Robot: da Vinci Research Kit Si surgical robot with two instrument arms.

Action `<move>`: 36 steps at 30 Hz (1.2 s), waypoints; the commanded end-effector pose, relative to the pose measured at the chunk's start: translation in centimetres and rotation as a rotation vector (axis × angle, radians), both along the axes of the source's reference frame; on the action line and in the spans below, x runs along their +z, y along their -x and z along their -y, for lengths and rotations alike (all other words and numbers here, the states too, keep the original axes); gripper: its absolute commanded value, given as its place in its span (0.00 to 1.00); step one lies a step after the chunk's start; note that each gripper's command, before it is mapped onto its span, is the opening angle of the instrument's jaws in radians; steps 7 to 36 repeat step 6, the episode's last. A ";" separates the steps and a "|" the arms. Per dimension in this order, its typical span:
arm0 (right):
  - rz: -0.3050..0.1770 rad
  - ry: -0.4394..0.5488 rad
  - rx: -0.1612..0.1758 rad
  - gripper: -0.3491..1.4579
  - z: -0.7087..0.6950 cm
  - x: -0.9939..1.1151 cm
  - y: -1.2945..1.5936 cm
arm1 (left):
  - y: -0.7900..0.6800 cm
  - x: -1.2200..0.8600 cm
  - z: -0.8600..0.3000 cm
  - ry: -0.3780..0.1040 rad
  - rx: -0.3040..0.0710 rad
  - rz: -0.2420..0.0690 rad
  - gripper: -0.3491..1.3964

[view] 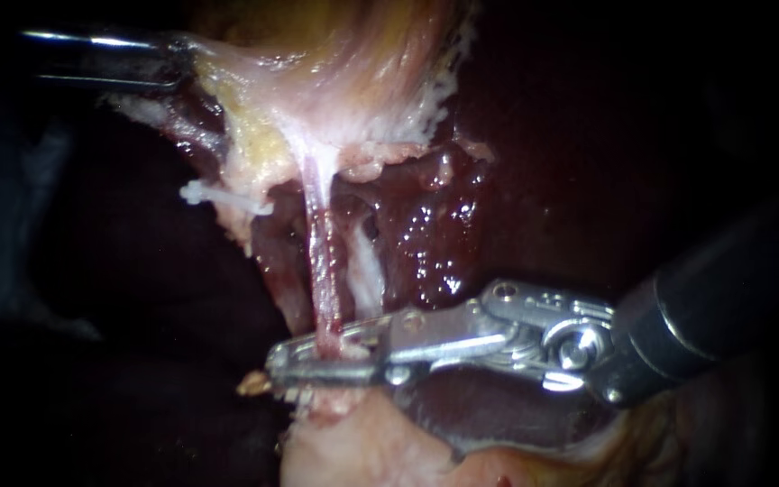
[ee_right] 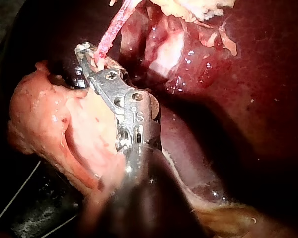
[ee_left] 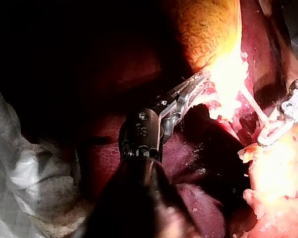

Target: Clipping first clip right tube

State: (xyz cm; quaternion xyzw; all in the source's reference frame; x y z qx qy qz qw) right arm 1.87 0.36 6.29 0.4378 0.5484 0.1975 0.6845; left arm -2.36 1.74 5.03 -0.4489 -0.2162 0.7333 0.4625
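A thin pink tube (view: 319,252) runs taut from the pale yellow gallbladder (view: 344,81) down to a pale fatty mound (view: 362,442). My right instrument (view: 317,361) comes in from the right, its metal jaws closed around the tube's lower end with their tips meeting past it. The right wrist view shows that instrument (ee_right: 92,60) gripping the tube (ee_right: 111,29). At the upper left my left instrument (view: 178,63) is shut on the gallbladder's edge and holds it up; the left wrist view shows its jaws buried in bright tissue (ee_left: 201,82).
A whitish strand (view: 367,266) lies just right of the pink tube, over wet dark-red liver (view: 426,234). A small white plastic clip sits at the gallbladder's left edge. Grey cloth (ee_left: 20,168) lies beside the left instrument's shaft.
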 end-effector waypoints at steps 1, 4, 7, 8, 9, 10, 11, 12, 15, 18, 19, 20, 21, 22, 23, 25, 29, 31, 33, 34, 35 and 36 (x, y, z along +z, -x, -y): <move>0.001 0.000 0.001 0.00 0.00 0.01 0.00 | 0.00 0.00 0.00 0.000 0.000 0.000 0.00; 0.001 0.000 0.001 0.00 0.00 0.01 0.00 | 0.00 0.00 0.00 0.000 0.000 0.000 0.00; 0.001 0.000 0.001 0.00 0.00 0.01 0.00 | 0.00 0.00 0.00 0.000 0.000 0.000 0.00; 0.001 0.000 0.001 0.00 0.00 0.01 0.00 | 0.00 0.00 0.00 0.000 0.000 0.000 0.00; 0.001 0.000 0.001 0.00 0.00 0.01 0.00 | 0.00 0.00 0.00 0.000 0.000 0.000 0.00; 0.001 0.000 0.001 0.00 0.00 0.01 0.00 | 0.00 0.00 0.00 0.000 0.000 0.000 0.00; 0.001 0.000 0.001 0.00 0.00 0.01 0.00 | 0.00 0.00 0.00 0.000 0.000 0.000 0.00; 0.001 0.000 0.001 0.00 0.00 0.01 0.00 | 0.00 0.00 0.00 0.000 0.000 0.000 0.00; 0.001 0.000 0.001 0.00 0.00 0.01 0.00 | 0.00 0.00 0.00 0.000 0.000 0.000 0.00; 0.001 0.000 0.001 0.00 0.00 0.01 0.00 | 0.00 0.00 0.00 0.000 0.000 0.000 0.00; 0.001 0.000 0.001 0.00 0.00 0.01 0.00 | 0.00 0.00 0.00 0.000 0.000 0.000 0.00; 0.001 0.000 0.001 0.00 0.00 0.01 0.00 | 0.00 0.00 0.00 0.000 0.000 0.000 0.00; 0.001 0.000 0.001 0.00 0.00 0.01 0.00 | 0.00 0.00 0.00 0.000 0.000 0.000 0.00; 0.001 0.000 0.001 0.00 0.00 0.01 0.00 | 0.00 0.00 0.00 0.000 0.000 0.000 0.00; 0.001 0.000 0.001 0.00 0.00 0.01 0.00 | 0.00 0.00 0.00 0.000 0.000 0.000 0.00; 0.001 0.000 0.001 0.00 0.00 0.01 0.00 | 0.00 0.00 0.00 0.000 0.000 0.000 0.00; 0.001 0.000 0.001 0.00 0.00 0.01 0.00 | 0.00 0.00 0.00 0.000 0.000 0.000 0.00; 0.001 0.000 0.001 0.00 0.00 0.01 0.00 | 0.00 0.00 0.00 0.000 0.000 0.000 0.00; 0.001 0.000 0.001 0.00 0.00 0.01 0.00 | 0.00 0.00 0.00 0.000 0.000 0.000 0.00; 0.001 0.000 0.001 0.00 0.00 0.01 0.00 | 0.00 0.00 0.00 0.000 0.000 0.000 0.00; 0.001 0.000 0.001 0.00 0.00 0.01 0.00 | 0.00 0.00 0.00 0.000 0.000 0.000 0.00; 0.001 0.000 0.001 0.00 0.00 0.01 0.00 | 0.00 0.00 0.00 0.000 0.000 0.000 0.00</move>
